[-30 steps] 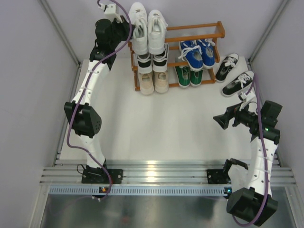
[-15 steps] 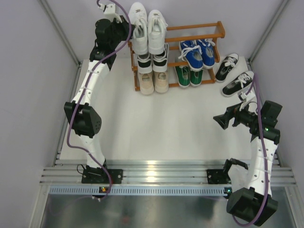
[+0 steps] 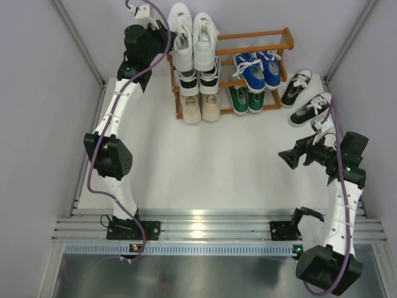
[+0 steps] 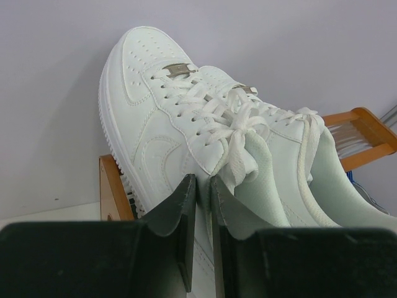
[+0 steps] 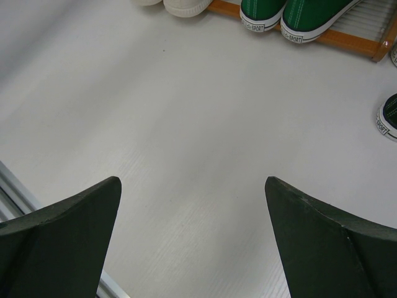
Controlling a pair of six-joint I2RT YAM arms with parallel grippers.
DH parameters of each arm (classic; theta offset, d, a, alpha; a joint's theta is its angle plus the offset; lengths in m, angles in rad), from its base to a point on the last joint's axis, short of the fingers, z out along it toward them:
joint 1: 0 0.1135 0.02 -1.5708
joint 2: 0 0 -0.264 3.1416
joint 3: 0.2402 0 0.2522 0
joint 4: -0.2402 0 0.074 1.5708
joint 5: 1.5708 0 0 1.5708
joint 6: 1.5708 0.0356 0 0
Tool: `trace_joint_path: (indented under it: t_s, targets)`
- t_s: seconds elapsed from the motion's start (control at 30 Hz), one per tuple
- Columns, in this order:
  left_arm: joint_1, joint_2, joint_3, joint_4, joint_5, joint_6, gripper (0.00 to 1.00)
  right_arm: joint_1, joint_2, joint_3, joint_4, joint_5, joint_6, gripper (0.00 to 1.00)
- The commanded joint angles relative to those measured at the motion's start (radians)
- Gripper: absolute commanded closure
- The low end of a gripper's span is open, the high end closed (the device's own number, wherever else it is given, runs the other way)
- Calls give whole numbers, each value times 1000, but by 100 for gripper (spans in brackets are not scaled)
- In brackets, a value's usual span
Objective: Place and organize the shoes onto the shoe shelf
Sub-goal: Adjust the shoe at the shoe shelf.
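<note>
1. Five pairs sit on the shoe shelf: the all-white pair top left, the shelved black pair beneath it, the beige pair lowest, and the blue pair and green pair to their right.
2. The loose black pair lies on the table, just right of the shelf.
3. The left gripper has its fingers narrow and appears to pinch the left white shoe's collar.
4. The right gripper hovers over the table with its fingers spread wide, holding nothing.

Dark fingers spread wide above white surface. Green shoes heel-out on orange-brown shelf at top; black shoe at right edge.
</note>
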State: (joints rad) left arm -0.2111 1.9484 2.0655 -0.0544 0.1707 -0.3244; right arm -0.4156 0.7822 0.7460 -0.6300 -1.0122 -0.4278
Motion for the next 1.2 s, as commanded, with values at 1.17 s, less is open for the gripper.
trace_joint_path:
  t_s: [1.17]
  targets:
    - [-5, -105, 76, 87, 4, -31, 93, -17, 3, 3, 6, -31, -34, 1]
